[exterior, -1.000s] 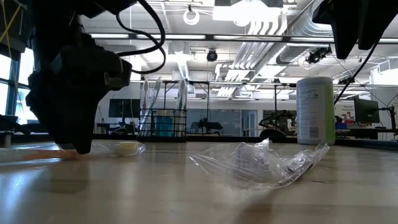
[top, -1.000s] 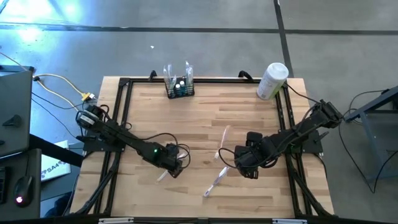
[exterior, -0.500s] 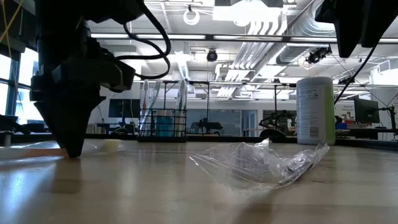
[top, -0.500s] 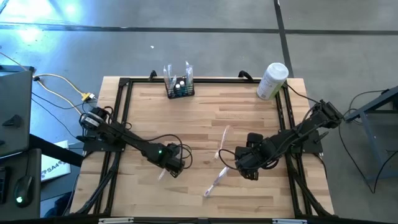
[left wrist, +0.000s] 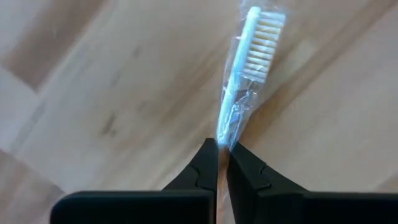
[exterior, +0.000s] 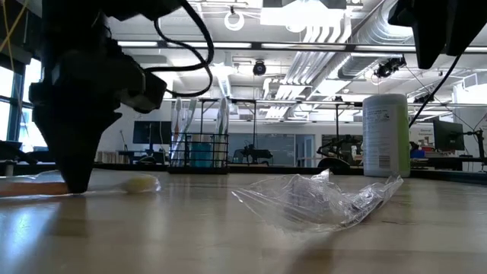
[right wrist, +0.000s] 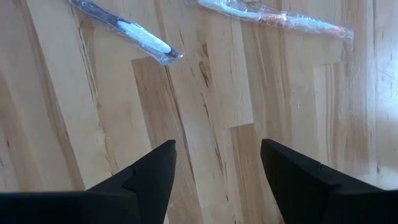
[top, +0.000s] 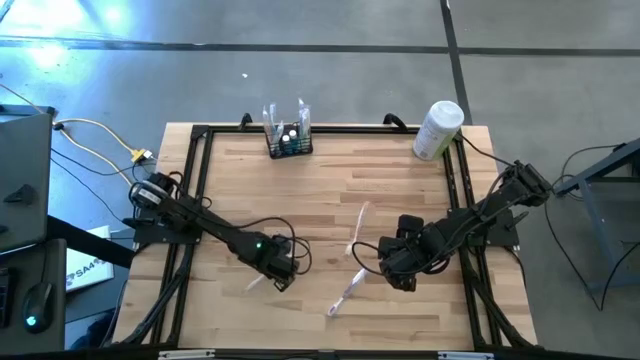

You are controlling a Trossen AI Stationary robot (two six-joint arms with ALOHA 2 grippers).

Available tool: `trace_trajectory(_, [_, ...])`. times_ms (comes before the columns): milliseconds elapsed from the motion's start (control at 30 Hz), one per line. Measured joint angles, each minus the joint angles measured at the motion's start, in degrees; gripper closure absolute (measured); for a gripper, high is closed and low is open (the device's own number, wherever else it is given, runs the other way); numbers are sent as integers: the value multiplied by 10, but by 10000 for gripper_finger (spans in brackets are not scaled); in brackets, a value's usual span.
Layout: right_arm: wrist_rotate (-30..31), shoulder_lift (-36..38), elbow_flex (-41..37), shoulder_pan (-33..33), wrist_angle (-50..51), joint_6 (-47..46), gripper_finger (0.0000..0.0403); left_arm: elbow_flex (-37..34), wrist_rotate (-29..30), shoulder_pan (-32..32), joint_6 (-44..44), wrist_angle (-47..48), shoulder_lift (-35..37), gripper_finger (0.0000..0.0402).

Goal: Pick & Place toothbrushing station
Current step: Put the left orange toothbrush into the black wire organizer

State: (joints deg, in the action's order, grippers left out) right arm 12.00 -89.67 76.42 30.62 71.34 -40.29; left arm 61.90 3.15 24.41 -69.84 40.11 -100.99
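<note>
A toothbrush in a clear wrapper lies on the wooden table at the near left, its bristle head showing beside my left gripper, which is shut on it. My right gripper hangs open above the table's near right, touching nothing. Two more wrapped toothbrushes lie just left of it. The black toothbrushing station stands at the far edge, with brushes upright in it. My left gripper pinches the wrapped toothbrush between its two fingers at the neck, a little behind the bristle head. The fingers point down from above and lie across the brush. The head and the orange handle end lie level at the table top.
A tall white cylindrical container stands at the far right corner. In the low view, crumpled clear wrapping lies in the middle of the table. A black frame runs along the table's edges. Bare wood spans the middle.
My left gripper has shut its fingers on the wrapped toothbrush, taking hold of it. The brush has shifted slightly along the table. My right gripper has kept still.
</note>
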Motion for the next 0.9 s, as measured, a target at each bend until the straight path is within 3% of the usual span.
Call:
trace_trajectory(300, [1, 0, 0, 2, 10, -2, 174, 69, 34, -39, 77, 61, 13, 398])
trace_trajectory(900, [24, 9, 0, 1, 18, -5, 174, 309, 170, -99, 233, 320, 15, 401])
